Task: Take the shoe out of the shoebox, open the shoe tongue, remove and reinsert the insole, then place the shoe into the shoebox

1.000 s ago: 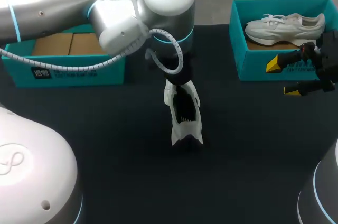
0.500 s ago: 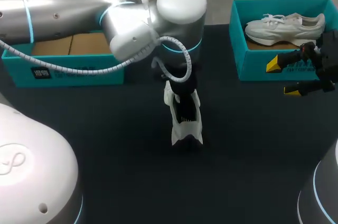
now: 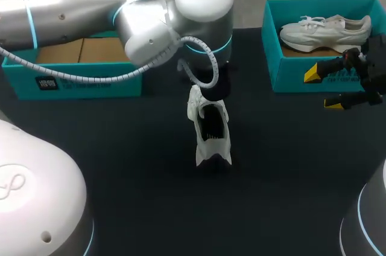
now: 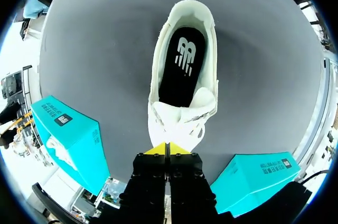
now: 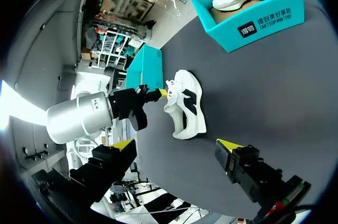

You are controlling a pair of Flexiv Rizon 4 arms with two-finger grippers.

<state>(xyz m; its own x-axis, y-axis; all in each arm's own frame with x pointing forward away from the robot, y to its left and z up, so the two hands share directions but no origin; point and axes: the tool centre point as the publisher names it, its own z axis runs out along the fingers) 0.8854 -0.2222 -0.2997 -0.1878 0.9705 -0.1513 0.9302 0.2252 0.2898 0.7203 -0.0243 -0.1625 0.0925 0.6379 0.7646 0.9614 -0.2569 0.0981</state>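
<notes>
Dark table [image 4: 105, 49] holds the shoe [image 4: 182, 84] just ahead of the closed left pincer [image 4: 167, 149].

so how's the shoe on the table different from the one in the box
The table shoe stands on the bare table; the box shoe sits in the right-hand teal box. The table shoe's mouth gapes, with the black insole showing; the box shoe shows only its side, insole unseen. The left gripper is at the table shoe's lace end; no gripper touches the box shoe. Both are white sneakers.
</notes>
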